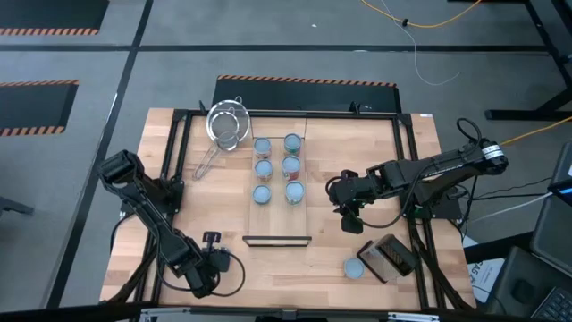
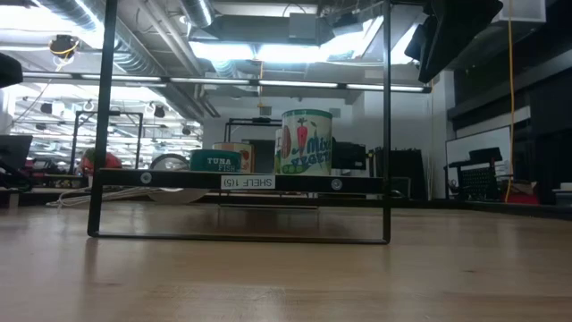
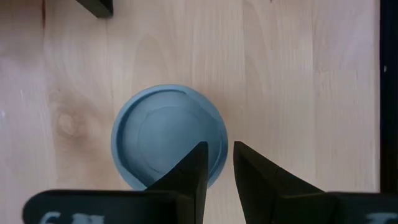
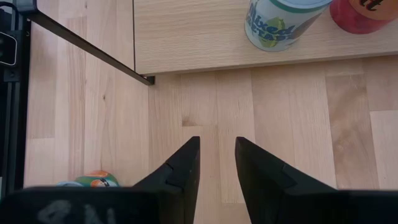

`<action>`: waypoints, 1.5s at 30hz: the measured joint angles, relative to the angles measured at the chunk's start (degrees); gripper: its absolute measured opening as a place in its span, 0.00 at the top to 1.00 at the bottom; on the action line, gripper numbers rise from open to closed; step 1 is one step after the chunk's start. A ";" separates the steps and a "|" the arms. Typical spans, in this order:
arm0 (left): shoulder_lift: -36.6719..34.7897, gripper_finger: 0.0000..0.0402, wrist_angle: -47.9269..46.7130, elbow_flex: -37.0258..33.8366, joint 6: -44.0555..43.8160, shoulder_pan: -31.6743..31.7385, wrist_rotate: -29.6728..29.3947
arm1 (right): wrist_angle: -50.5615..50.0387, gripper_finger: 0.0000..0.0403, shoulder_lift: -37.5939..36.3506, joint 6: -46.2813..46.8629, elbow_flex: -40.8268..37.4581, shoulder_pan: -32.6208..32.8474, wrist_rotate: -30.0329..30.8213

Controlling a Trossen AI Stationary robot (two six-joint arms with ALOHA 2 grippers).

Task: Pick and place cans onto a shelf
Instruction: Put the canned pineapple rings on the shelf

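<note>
The shelf (image 1: pixel 277 201) is a long light wood board at mid-table with a black bar (image 1: pixel 277 240) at its near end. Several cans (image 1: pixel 290 166) with pale blue tops stand on it in two rows. In the low view a green-labelled can (image 2: pixel 307 141) and a flat tuna can (image 2: pixel 213 161) show on it. One can (image 1: pixel 354 266) stands on the table near the right front. Another can (image 3: pixel 166 135) lies right under my left gripper (image 3: pixel 219 155), hidden in the high view by that gripper (image 1: pixel 213 246). My right gripper (image 1: pixel 350 219) hangs empty over bare table right of the shelf (image 4: pixel 249 31). Both grippers' fingers are nearly together.
A wire-mesh strainer (image 1: pixel 225 125) lies at the table's far left of the shelf. A dark rectangular box (image 1: pixel 391 257) lies at the right front beside the loose can. Black frame bars (image 1: pixel 179 161) run along the table's sides. Bare wood lies between shelf and right gripper.
</note>
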 joint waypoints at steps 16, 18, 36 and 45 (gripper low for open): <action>2.12 0.98 -0.37 0.11 0.02 -0.03 -0.76 | 0.33 0.74 0.00 0.02 0.07 0.00 0.02; 2.14 0.98 -0.41 0.27 0.09 -0.03 -0.79 | 0.35 0.74 0.00 0.01 0.07 0.00 0.01; -2.12 0.99 -20.24 17.90 9.45 2.09 4.26 | 1.42 0.74 0.00 0.03 0.07 0.00 0.02; -5.58 0.99 -35.48 27.36 14.19 6.92 -0.77 | 1.42 0.74 0.02 -0.06 0.07 0.00 0.02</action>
